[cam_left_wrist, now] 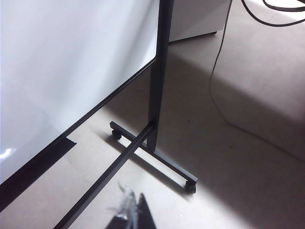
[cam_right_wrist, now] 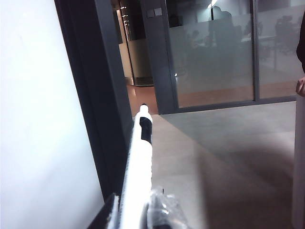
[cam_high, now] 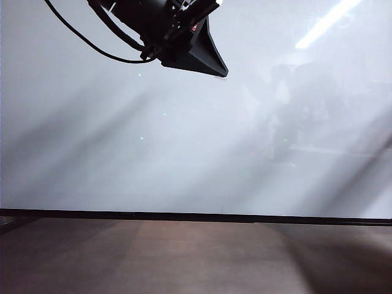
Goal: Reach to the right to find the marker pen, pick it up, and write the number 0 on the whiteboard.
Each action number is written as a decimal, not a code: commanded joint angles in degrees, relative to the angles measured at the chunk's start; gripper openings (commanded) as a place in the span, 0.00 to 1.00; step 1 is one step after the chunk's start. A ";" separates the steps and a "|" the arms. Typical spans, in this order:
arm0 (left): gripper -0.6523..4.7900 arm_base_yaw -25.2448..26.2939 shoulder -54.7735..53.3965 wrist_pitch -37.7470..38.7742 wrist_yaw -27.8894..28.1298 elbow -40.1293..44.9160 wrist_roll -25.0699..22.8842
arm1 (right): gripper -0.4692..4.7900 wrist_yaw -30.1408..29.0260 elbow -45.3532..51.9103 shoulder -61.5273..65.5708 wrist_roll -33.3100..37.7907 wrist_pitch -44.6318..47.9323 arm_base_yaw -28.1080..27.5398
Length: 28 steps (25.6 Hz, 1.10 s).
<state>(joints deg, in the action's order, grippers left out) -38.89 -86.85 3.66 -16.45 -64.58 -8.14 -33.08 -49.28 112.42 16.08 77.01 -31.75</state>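
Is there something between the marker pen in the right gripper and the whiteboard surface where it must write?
Nothing visible does. The right gripper is shut on the marker pen, which lies right beside the bare whiteboard. No number 0 shows yet.

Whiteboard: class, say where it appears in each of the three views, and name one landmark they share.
Exterior view: the whiteboard fills most of the picture, above the floor.
Left wrist view: the board slants away beyond the left gripper.
Right wrist view: it stands beside the marker pen held by the right gripper.
Shared landmark: the board's black frame.
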 commanded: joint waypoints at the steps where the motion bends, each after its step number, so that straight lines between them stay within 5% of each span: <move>1: 0.11 0.02 0.15 -0.76 -0.31 -0.35 -0.20 | 0.09 -0.09 -0.07 -0.22 0.24 0.81 0.00; 10: 0.11 -0.07 0.15 -0.52 -0.52 -0.35 2.47 | 0.09 -0.13 -0.07 -0.22 0.46 0.79 -0.20; 17: 0.11 0.04 1.14 3.45 -0.31 -0.37 5.84 | 0.09 -10.67 1.20 -2.32 10.73 1.49 -1.11; 24: 0.11 0.13 11.72 8.70 -0.26 -0.37 5.29 | 0.09 5.66 17.88 -20.61 7.80 2.51 -6.64; 26: 0.11 0.13 16.46 8.72 -0.11 -0.37 5.33 | 0.08 4.90 22.05 -27.26 8.33 2.01 -5.77; 28: 0.11 0.48 20.96 9.18 2.14 -0.37 6.86 | 0.08 -1.90 24.41 -37.94 12.96 -7.52 -3.39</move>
<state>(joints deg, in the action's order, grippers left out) -38.65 -67.55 12.95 -16.19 -64.49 -2.70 -30.81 -24.93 79.26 25.82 75.48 -36.38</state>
